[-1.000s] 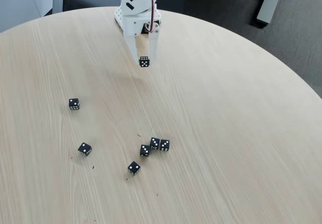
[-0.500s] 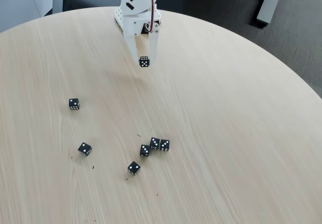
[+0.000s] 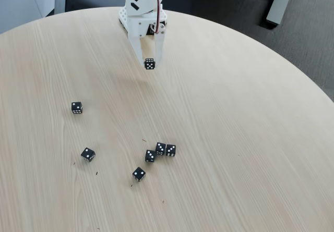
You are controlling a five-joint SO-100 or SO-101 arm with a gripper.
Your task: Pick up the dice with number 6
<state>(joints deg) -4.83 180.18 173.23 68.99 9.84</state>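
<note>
jaws [image 3: 150,63] pinching six-pip die [image 3: 150,63] | 12 o'clock of counter [image 3: 235,127] | six dice toward 7 o'clock

You could see the arm [image 3: 143,2] only from its lower housing down, since the top edge of the fixed view cut off the rest, and the round table [image 3: 235,138] ran out past the left, right and bottom edges. The gripper [image 3: 149,61] fingers hid the sides of the dice with number 6 [image 3: 150,63]. Pips on the three clustered dice [image 3: 160,150] were too small for you to count surely.
</note>
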